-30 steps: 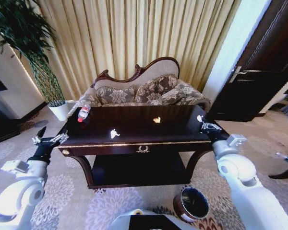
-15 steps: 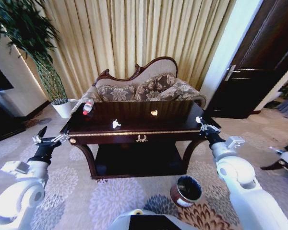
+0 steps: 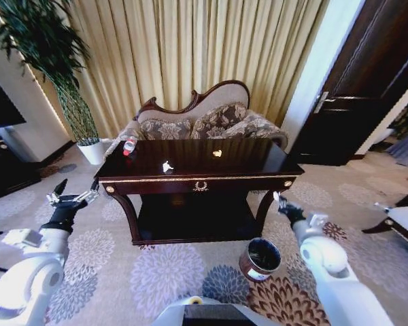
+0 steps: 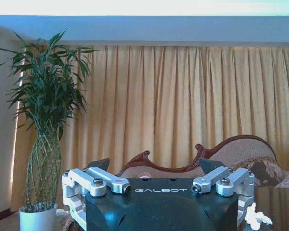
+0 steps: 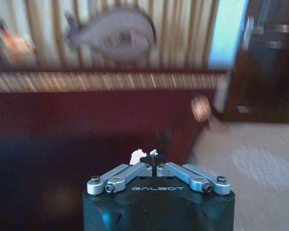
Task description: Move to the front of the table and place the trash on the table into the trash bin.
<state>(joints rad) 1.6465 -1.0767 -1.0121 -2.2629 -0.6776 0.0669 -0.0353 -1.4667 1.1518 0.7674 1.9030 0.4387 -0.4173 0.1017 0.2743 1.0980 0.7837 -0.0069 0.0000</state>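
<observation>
Right gripper (image 3: 279,202) is low beside the table's (image 3: 197,183) right front leg, at about three o'clock from the gold drawer emblem (image 3: 201,185), and its jaws are pinched together on a crumpled white paper bit (image 5: 137,155). The right wrist view shows the white scrap poking out from the closed fingertips (image 5: 159,158), with the table's dark front blurred behind. The trash bin (image 3: 260,259), a round coppery canister with a white label, stands on the patterned carpet (image 3: 156,272) at roughly six o'clock from that gripper, near it but not under it.

On the glossy tabletop, a clear plastic bottle with a red cap (image 3: 129,145) lies near the far left corner. Another crumpled white paper bit (image 3: 166,166) sits at about four o'clock from the bottle, left of centre, and a small yellowish scrap (image 3: 217,153) lies at about two o'clock from that paper. All three are well apart from each other.

Left gripper (image 3: 73,200) hangs off the table's left end, at nine o'clock from the drawer emblem, jaws spread wide and holding nothing. In the left wrist view its open fingers (image 4: 106,181) frame a potted plant (image 4: 42,144), gold curtains (image 4: 173,106) and the carved-back sofa (image 4: 241,154), with a white paper scrap (image 4: 257,217) on the table edge close by.
</observation>
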